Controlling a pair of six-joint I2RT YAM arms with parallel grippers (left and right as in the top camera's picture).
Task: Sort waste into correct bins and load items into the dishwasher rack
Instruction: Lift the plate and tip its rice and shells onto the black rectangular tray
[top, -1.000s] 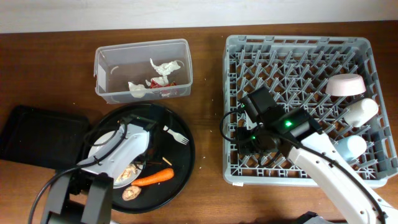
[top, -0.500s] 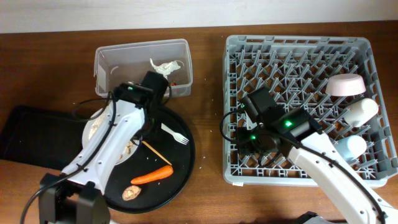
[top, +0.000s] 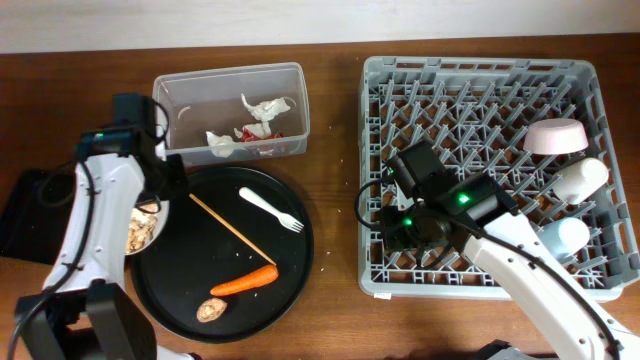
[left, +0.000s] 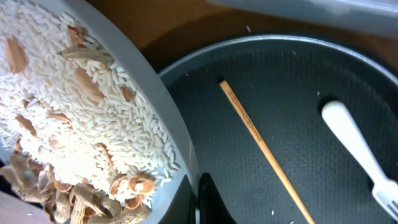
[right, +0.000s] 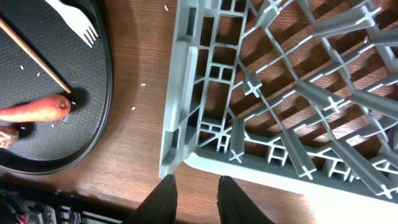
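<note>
White plate (left: 163, 109) is heaped w/ white rice (left: 74, 118), plus beige shell-like crumbs (left: 81, 202) piled at its lower edge. The left end effector (top: 152, 198) is clenched on its rim and holds it over the left rim of the round black tray (top: 262, 252), btwn that tray and the flat black tray (top: 30, 200). Vs. a sec ago: the left arm was low over the round tray's front-left w/ the plate. Half a sec ago it crossed the tray's left side. Now arm + plate are out at the left, so the chopstick (top: 232, 228) and white fork (top: 272, 208) show in full. Carrot (top: 245, 284) and brown lump (top: 210, 311) lie about where they were; right arm hasn't shifted. Right end effector (right: 196, 199): fingers parted, nothing btwn them, over the front-left corner of the grey rack (top: 480, 66). Clear tub (top: 228, 72) behind the round tray holds white scraps (top: 262, 105) and a red wrapper (top: 250, 132). Rack's right side carries a pale bowl (top: 555, 137), white cup (top: 580, 180) and blue cup (top: 562, 237). The left arm covers part of the flat black tray.
</note>
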